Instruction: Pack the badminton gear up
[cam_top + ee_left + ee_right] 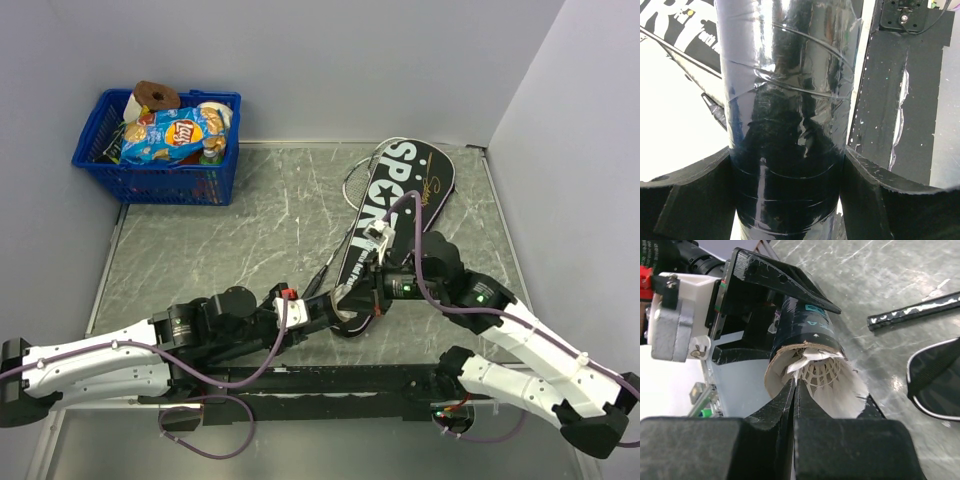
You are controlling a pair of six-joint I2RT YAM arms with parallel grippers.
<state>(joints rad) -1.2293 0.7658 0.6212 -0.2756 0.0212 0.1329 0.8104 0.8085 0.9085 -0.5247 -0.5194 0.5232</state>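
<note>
The long dark tube [790, 125] fills the left wrist view, and my left gripper [787, 172] is closed around it, one finger on each side. In the top view the tube [347, 305] is held low at the table's near middle. A white feather shuttlecock [837, 382] sticks out of the tube's cardboard mouth [805, 325]. My right gripper [796, 385] is shut, its tips pinching the edge of the shuttlecock's skirt. The black SPORT bag [405, 195] lies at the back right with white racket heads [362, 170] showing from under its left side. A black racket handle [915, 312] lies beyond.
A blue plastic basket [112, 165] with a crisp packet [170, 133] stands at the back left corner. Grey walls close the table on the left, back and right. A black mounting rail [330, 385] runs along the near edge between the arm bases.
</note>
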